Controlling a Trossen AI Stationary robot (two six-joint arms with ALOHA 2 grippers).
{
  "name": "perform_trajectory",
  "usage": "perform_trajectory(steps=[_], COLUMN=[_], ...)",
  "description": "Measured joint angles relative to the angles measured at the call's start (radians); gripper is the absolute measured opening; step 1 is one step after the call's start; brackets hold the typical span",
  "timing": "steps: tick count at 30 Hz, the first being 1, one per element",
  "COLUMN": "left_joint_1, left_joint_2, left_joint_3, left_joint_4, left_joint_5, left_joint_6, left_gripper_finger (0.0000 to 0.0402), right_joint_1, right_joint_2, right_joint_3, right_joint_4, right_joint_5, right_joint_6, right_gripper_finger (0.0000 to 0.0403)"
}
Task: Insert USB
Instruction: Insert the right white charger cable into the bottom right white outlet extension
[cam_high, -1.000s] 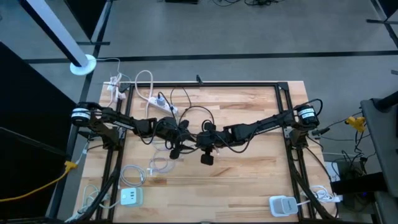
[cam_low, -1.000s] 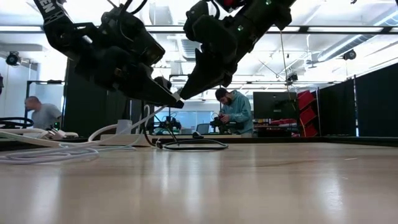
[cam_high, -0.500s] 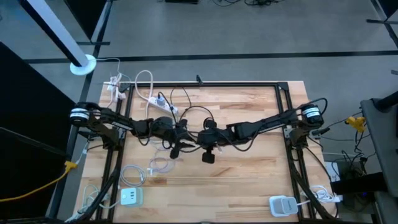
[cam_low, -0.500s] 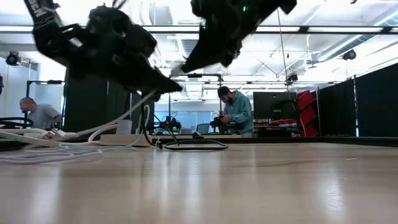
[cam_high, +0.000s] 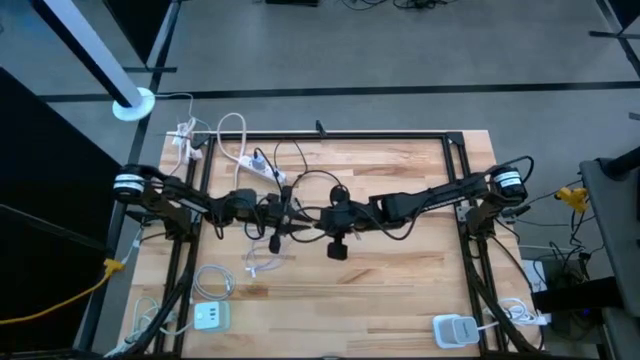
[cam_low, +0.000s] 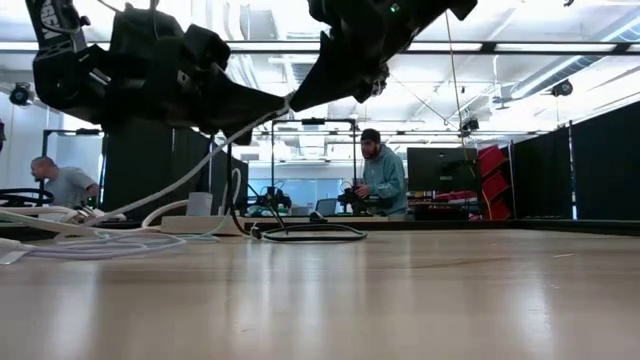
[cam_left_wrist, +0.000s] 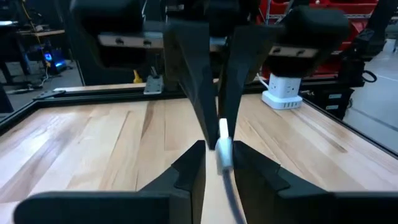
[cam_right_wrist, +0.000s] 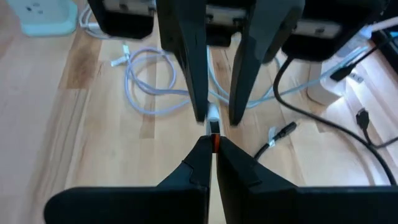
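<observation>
Left pincer (cam_left_wrist: 217, 163) closing around white cable (cam_low: 190, 175) at its plug | right pincer (cam_right_wrist: 212, 144) clenched on USB plug (cam_right_wrist: 212, 127), meeting left above bench (cam_high: 400, 270) | both raised nose-to-nose, likely handing over for cleaner insertion grip.

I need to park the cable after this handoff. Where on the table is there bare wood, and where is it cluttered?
Free: the wood between the two meeting grippers and the near edge, bordered by the green charger and white charger, plus the far right corner of the table. Crowded: the far left, with the power strip and black cables, and the white cable coils.
</observation>
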Motion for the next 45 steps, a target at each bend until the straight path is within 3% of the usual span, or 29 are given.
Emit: perform_trajectory(steps=[39,45], left_joint_1=[0.000,-0.001], left_joint_2=[0.009,0.009], left_joint_3=[-0.011,-0.012], left_joint_4=[0.016,0.027], left_joint_5=[-0.051,-0.050], left_joint_6=[0.027,0.034], left_gripper_finger=[0.0065,0.0020], right_joint_1=[-0.004,-0.005], right_joint_2=[0.002,0.002], right_joint_3=[0.000,0.000], right_joint_4=[0.006,0.006], right_joint_5=[0.023,0.023], right_joint_6=[-0.001,-0.001], right_gripper_finger=[0.0000,0.0000])
